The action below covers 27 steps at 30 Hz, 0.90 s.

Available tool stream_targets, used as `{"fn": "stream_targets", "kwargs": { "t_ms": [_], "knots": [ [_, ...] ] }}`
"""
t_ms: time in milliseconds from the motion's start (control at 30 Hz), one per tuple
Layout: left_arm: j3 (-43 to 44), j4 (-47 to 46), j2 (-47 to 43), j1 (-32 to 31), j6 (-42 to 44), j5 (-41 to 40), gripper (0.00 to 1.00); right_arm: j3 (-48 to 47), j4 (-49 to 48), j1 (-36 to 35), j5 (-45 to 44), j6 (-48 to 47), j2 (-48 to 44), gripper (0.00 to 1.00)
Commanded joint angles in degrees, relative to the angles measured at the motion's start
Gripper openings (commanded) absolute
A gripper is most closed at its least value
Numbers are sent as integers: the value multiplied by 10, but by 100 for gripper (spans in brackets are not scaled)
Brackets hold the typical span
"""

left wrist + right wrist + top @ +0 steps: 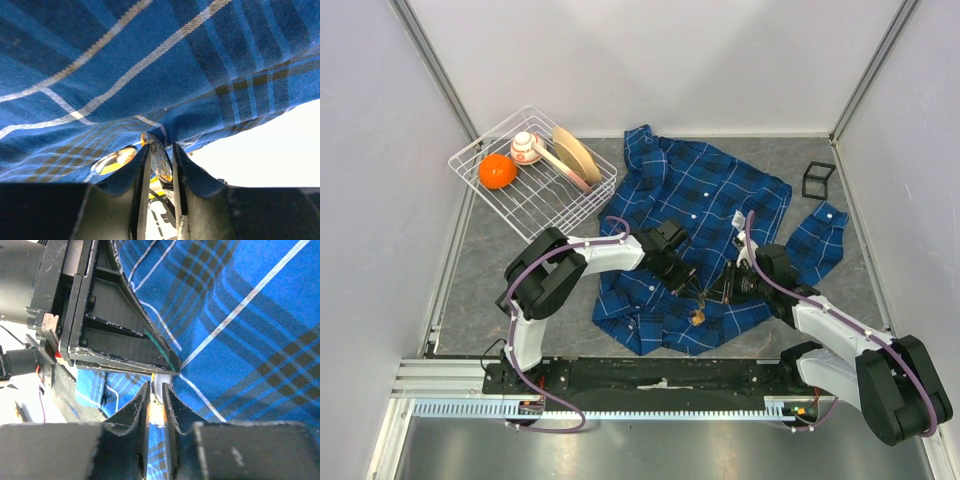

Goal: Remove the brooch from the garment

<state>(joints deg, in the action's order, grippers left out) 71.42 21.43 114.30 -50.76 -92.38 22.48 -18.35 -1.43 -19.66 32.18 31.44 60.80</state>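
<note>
Sitting far to the left of both sets of jaws, a white wire basket holds an orange ball, a small cup and a plate. The blue plaid shirt lies spread on the grey table, and both arms reach onto its lower half. The left gripper is clenched: its fingers are around a shiny metal edge of the brooch, and another gold-and-silver gleam shows just left of those jaws, on top of the fabric. From above, the two grippers meet tip to tip over the shirt's front, with a small golden bit just below the meeting point. The right gripper is also squeezed nearly closed, grasping a small pale and gold piece of the brooch at a crease in the cloth; the tip of a left finger touches just above its jaws. Well beyond the right jaws, a black cube frame stands on the table.
</note>
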Motion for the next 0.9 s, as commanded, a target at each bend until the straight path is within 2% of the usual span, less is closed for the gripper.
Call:
{"fn": "stream_targets", "kwargs": {
  "t_ms": [0,33,100,333,400,500,667,867],
  "knots": [
    [21,27,-3,-5,14,-25,27,-12,2,-1,-29,11,-9,28],
    [28,33,-6,-5,32,-38,24,-15,5,0,-35,24,-11,33],
    [35,48,-7,-5,49,-51,20,-17,11,1,-54,43,-19,37],
    [48,60,-24,-11,140,-120,15,-23,13,13,-63,74,-46,40],
    [49,56,-32,-13,160,-136,15,-24,13,14,-62,66,-35,37],
    [40,32,-43,-17,201,-152,8,-22,13,15,-60,55,-21,32],
    [-9,-67,-65,-20,242,-143,5,-21,11,14,-25,38,-1,24],
    [-35,-117,-78,-22,258,-140,16,-16,1,14,-2,28,4,19]
  ]
}}
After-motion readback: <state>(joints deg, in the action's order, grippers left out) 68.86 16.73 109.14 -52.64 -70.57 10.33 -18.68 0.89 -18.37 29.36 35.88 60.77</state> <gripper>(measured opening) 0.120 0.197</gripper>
